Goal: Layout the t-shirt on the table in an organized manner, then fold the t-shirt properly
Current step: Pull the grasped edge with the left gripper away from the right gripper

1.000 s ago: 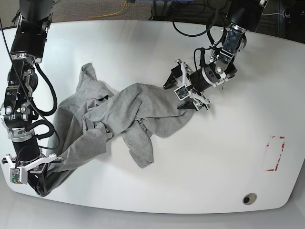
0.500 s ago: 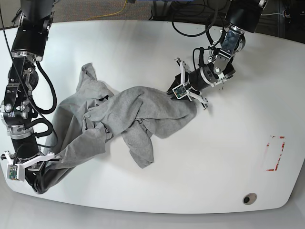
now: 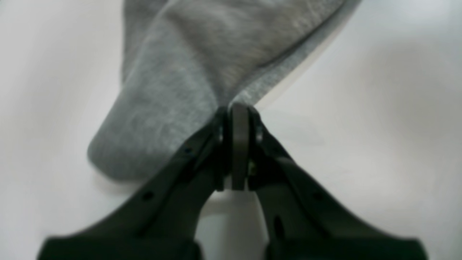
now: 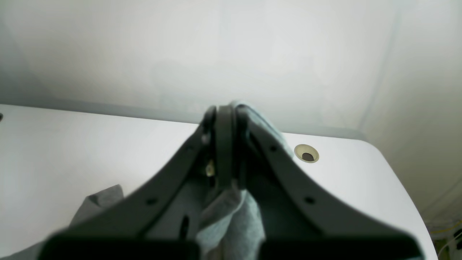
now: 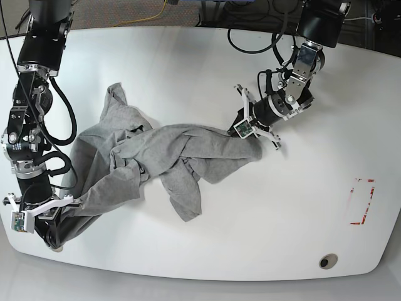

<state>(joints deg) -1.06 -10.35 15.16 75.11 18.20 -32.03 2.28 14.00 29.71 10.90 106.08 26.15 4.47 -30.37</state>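
Fabric of the t-shirt (image 5: 156, 160) lies bunched mid-surface (image 5: 263, 207), each end pinched in closed jaws: left gripper (image 5: 250, 133) on one edge, right gripper (image 5: 44, 216) on another. Best drawn apart evenly and low, so twists open without slipping.
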